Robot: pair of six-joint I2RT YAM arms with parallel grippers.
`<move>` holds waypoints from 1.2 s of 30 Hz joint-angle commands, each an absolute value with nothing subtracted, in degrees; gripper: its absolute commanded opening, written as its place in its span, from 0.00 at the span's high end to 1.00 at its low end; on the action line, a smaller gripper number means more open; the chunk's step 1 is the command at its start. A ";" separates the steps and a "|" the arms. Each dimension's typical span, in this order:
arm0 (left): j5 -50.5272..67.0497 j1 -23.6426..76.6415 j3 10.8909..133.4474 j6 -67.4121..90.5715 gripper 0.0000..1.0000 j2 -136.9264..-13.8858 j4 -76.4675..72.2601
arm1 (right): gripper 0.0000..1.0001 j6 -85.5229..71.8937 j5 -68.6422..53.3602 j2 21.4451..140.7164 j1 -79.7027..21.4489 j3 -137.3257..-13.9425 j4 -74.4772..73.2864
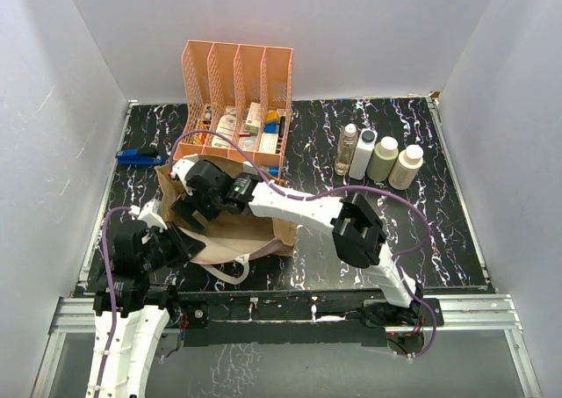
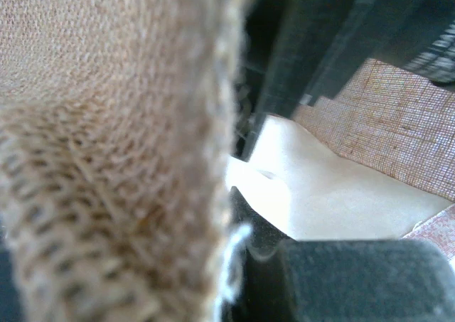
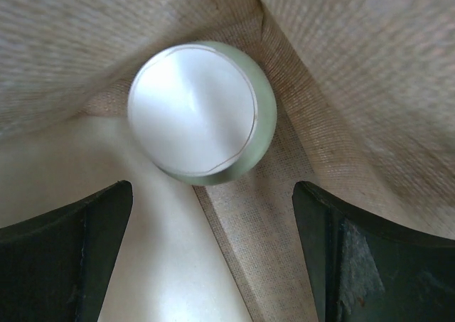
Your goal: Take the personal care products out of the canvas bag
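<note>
Green-bodied, one bottle (image 3: pixel 202 112) stood inside the bag (image 1: pixel 283 229); my right fingers (image 3: pixel 71 244) gaped wide above it, holding nothing. My left fingers (image 2: pixel 355 279) gripped the fabric. Next, I judged: descend straight, then close around it.

No text, brand, number or sign can be read in any view. The small boxes (image 1: pixel 252 117) in the orange rack (image 1: pixel 237 64), upper left of the top view, carry print too small to make out. The bottles (image 1: pixel 383 159) on the desk at upper right show no legible label.
</note>
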State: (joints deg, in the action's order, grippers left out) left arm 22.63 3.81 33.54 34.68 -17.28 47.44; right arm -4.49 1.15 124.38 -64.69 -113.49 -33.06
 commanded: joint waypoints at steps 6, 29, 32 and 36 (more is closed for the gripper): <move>23.47 3.43 33.71 34.05 1.00 -16.87 47.63 | 0.00 -4.64 -6.83 128.83 -64.26 -118.00 -28.34; 23.64 3.12 33.57 34.14 1.00 -16.53 47.55 | 0.42 -5.24 -4.11 129.82 -64.25 -123.97 -25.83; 23.71 3.08 33.56 34.08 1.00 -16.60 47.55 | 0.51 -5.60 -3.64 127.29 -64.24 -122.59 -24.65; 23.64 2.98 33.49 34.18 1.00 -16.52 47.55 | 0.58 -6.33 -1.77 123.22 -64.25 -119.46 -22.44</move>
State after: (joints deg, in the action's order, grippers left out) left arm 22.37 3.42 33.54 34.68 -17.04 47.33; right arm -4.73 -3.55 132.86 -63.88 -120.73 -30.04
